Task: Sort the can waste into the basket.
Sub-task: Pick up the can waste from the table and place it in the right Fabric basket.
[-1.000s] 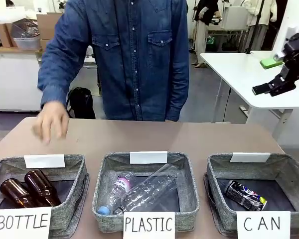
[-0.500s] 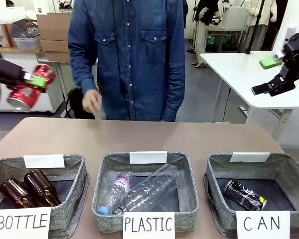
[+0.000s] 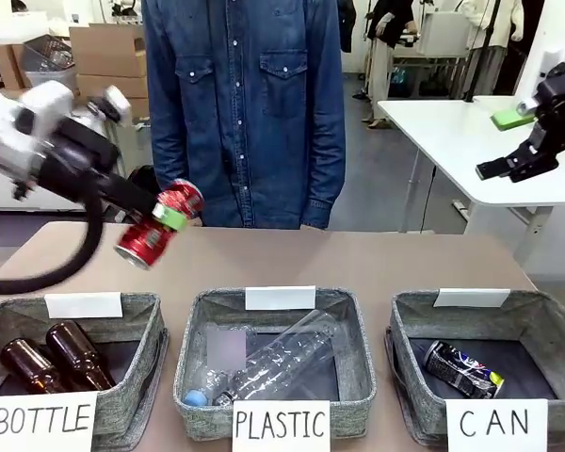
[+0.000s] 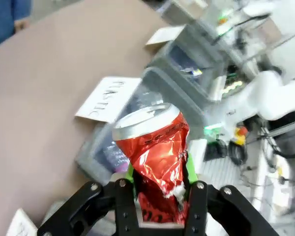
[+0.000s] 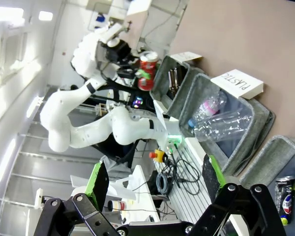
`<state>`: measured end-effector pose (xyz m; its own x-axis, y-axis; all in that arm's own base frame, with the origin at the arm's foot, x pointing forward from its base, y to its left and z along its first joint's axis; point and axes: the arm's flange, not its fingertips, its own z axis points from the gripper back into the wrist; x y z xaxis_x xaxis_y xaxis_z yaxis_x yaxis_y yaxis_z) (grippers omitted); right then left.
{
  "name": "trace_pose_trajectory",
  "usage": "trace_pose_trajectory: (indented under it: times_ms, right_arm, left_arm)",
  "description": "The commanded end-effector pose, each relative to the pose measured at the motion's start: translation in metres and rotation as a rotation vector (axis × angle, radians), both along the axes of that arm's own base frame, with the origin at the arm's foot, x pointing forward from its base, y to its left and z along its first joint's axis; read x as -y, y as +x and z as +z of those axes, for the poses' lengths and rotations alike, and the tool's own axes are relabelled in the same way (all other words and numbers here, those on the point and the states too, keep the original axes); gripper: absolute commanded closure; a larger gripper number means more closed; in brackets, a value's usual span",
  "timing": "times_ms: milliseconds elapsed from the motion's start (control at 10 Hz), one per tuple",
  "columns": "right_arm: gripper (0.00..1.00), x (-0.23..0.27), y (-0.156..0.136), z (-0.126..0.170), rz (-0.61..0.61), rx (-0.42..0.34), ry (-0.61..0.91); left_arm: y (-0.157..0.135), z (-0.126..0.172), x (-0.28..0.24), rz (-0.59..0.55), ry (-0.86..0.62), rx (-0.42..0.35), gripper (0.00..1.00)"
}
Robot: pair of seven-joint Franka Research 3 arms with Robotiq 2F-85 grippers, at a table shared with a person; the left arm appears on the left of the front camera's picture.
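In the front view, left of centre, the left gripper (image 3: 167, 223) is pinching the red can (image 3: 158, 225) above the table (image 3: 377, 259); the black can (image 3: 463, 368) is lying in the CAN basket (image 3: 490, 372), lower right. In the left wrist view, bottom centre, green pads (image 4: 130, 172) are squeezing that dented can. In the right wrist view, along the bottom, the right gripper (image 5: 152, 184) is standing spread wide, holding nothing.

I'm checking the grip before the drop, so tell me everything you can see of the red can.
The red can is crumpled thin metal, shiny red with silver ends, its side dented in. The left gripper is shut on its middle, green pads pressing both sides. It hangs tilted in the air above the table's left half, behind the BOTTLE basket, touching nothing else. In the left wrist view its silver end points up the picture.
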<state>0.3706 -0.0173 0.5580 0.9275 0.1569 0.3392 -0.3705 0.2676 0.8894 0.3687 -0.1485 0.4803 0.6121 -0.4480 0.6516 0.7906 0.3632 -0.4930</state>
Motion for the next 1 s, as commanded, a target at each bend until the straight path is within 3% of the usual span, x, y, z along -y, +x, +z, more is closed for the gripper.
trace_pose_trajectory:
  times_ms: [0, 300, 400, 500, 700, 900]
  right_arm:
    - [0.0, 0.002, 0.0, 0.001, 0.012, 0.013, 0.001]
    - [0.0, 0.002, 0.0, 0.001, 0.012, 0.013, 0.001]
    - [0.0, 0.0, 0.0, 0.0, 0.0, 0.0, 0.0]
    - [0.0, -0.003, -0.001, 0.004, 0.042, -0.024, -0.029]
    - [0.0, 0.047, -0.017, 0.019, 0.019, -0.063, -0.091]
    - [0.0, 0.117, -0.055, 0.03, -0.112, -0.096, -0.187]
  left_arm:
    - [-0.001, 0.015, -0.023, -0.061, -0.093, -0.017, 1.0]
    - [-0.001, 0.015, -0.023, -0.061, -0.093, -0.017, 1.0]
    - [0.0, 0.007, -0.013, -0.025, -0.054, -0.018, 0.6]
    - [-0.013, 0.012, 0.036, -0.137, -0.034, 0.125, 0.6]
    - [-0.058, 0.031, 0.151, -0.508, -0.074, 0.389, 0.6]
    - [-0.082, 0.041, 0.235, -0.716, -0.065, 0.56, 0.6]
